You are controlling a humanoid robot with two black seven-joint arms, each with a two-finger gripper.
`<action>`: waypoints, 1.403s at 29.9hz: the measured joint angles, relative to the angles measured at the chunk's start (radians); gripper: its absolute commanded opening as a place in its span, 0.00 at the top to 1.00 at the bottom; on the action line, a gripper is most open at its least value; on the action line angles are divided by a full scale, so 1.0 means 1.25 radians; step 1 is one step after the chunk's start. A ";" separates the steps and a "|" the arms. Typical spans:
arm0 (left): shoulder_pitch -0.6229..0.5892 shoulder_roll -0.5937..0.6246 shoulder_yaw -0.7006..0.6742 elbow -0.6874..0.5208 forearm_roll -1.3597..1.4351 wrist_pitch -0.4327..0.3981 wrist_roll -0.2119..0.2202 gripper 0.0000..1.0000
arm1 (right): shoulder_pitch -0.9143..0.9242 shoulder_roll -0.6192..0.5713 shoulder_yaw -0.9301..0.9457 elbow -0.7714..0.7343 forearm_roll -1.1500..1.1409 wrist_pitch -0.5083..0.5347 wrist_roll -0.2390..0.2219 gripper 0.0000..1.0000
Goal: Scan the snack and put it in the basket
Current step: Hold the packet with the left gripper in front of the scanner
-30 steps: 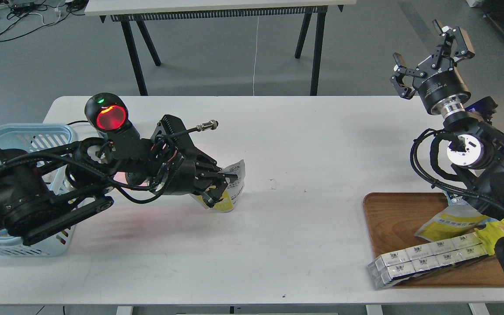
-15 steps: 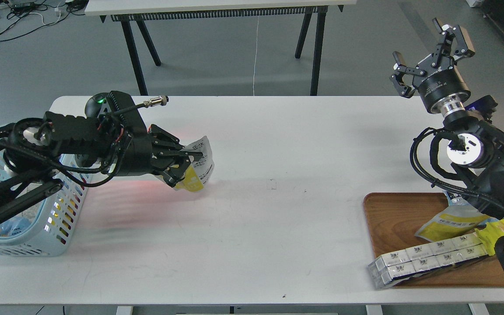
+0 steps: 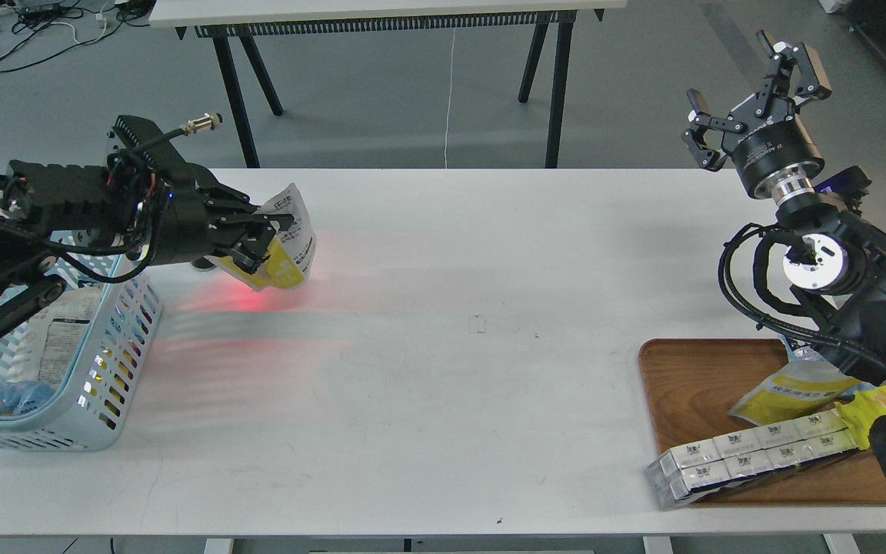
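Note:
My left gripper [image 3: 262,238] is shut on the snack [image 3: 289,246], a small yellow and white pouch, and holds it above the table just right of the basket [image 3: 97,362]. The basket is light blue with slotted sides and stands at the table's left edge with several packets inside. A red glow lies on the table under the pouch. The scanner itself is hidden behind my left arm. My right gripper [image 3: 751,88] is open and empty, raised high at the far right, away from the table top.
A wooden tray [image 3: 689,385] at the front right holds a larger yellow pouch [image 3: 785,392], a long pack of white boxes [image 3: 751,454] and a yellow wrapper [image 3: 877,408]. My right arm reaches over the tray. A black-legged table stands behind.
My left gripper has carried the snack left and up, from the table's middle-left to beside the basket. The scanner's red lamp is now hidden by the arm. The right arm has barely moved.

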 measured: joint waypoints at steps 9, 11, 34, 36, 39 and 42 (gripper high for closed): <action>-0.003 0.001 0.002 0.002 0.000 -0.001 -0.002 1.00 | -0.001 -0.002 0.000 0.000 0.000 0.000 0.000 0.01; -0.003 0.001 0.002 0.001 0.000 -0.002 -0.002 1.00 | -0.001 -0.004 0.000 0.000 0.000 0.000 0.000 0.01; -0.004 0.007 -0.004 -0.011 0.000 -0.005 0.000 1.00 | -0.001 -0.005 0.000 0.000 0.000 0.000 0.000 0.01; -0.004 0.007 -0.009 -0.012 0.000 -0.006 0.000 1.00 | -0.001 -0.005 -0.001 0.000 0.000 0.000 0.000 0.01; -0.004 0.006 -0.022 -0.012 0.000 -0.009 0.000 1.00 | -0.001 -0.002 -0.001 0.000 0.000 0.000 0.000 0.01; -0.005 0.006 -0.027 -0.012 0.000 -0.010 -0.001 1.00 | -0.001 -0.001 -0.001 0.000 0.000 0.000 0.000 0.01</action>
